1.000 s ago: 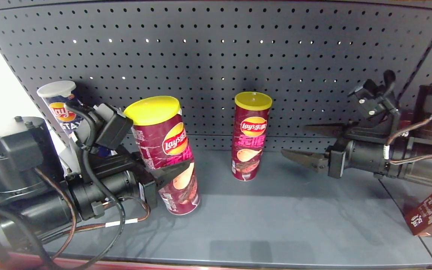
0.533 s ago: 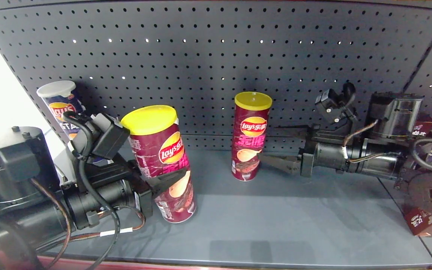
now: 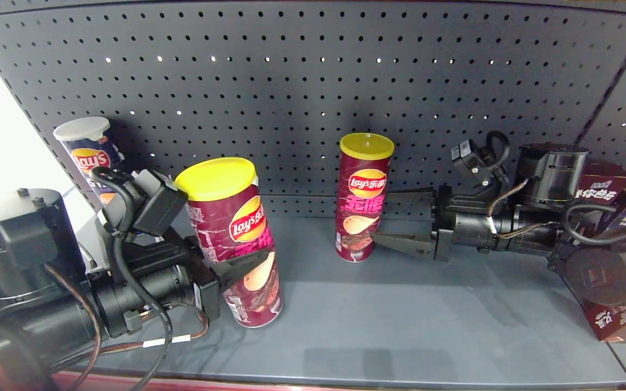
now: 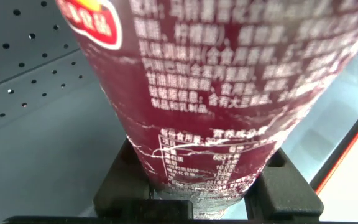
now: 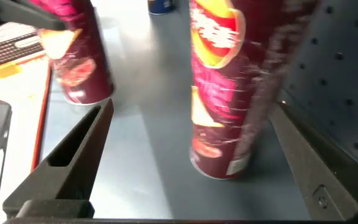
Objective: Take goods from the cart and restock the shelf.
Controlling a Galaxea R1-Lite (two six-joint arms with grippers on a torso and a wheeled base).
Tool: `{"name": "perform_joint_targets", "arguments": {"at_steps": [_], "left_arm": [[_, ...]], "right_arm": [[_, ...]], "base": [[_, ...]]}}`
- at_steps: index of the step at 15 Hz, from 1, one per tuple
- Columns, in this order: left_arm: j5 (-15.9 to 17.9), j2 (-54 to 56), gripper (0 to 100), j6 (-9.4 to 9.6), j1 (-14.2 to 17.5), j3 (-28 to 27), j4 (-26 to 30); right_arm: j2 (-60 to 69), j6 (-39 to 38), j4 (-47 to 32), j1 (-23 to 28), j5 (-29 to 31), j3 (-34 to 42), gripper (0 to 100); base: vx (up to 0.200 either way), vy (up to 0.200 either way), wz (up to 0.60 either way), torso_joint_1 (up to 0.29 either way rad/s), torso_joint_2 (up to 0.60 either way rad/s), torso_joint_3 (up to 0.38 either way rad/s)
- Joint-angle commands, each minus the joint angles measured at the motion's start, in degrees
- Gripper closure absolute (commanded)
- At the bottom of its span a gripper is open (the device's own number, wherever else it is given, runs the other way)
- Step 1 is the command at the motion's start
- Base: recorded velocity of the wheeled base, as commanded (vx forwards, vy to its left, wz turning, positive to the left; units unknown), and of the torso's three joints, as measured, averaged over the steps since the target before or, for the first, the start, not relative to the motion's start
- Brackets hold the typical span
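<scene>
In the head view, the left gripper is clenched on the lower half of the held can, a maroon tube with a yellow lid. It sits left of the standing can and nearer the front of the shelf. The held can's base is on the shelf or a whisker off it. Its long axis is off vertical, lid tipped leftward, away from the standing can. The low side grip probably lets the base go down first. The right gripper comes in from the standing can's right, jaws spread, one finger in front of it and one behind, likely ready to steady or shift it. In the left wrist view, the held can is pinched between both fingers. In the right wrist view, the standing can is upright between the parted fingers, lid up, neither clearly touching it.
</scene>
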State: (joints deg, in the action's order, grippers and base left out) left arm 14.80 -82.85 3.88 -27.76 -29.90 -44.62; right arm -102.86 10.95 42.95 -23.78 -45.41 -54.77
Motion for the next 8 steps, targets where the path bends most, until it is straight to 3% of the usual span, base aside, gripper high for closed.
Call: {"name": "perform_joint_targets", "arguments": {"at_steps": [1, 8], "left_arm": [[0.05, 0.23, 100, -0.01, -0.02, 0.55, -0.03], [0.05, 0.41, 100, -0.01, -0.02, 0.99, -0.12]], "right_arm": [[-2.08, 0.04, 0.03, 0.40, -0.12, -1.83, 0], [-7.35, 0.13, 0.12, -0.03, -1.00, -5.70, 0]], "base": [[0.000, 0.000, 0.00, 0.000, 0.00, 0.000], [0.000, 0.000, 0.00, 0.000, 0.00, 0.000]]}}
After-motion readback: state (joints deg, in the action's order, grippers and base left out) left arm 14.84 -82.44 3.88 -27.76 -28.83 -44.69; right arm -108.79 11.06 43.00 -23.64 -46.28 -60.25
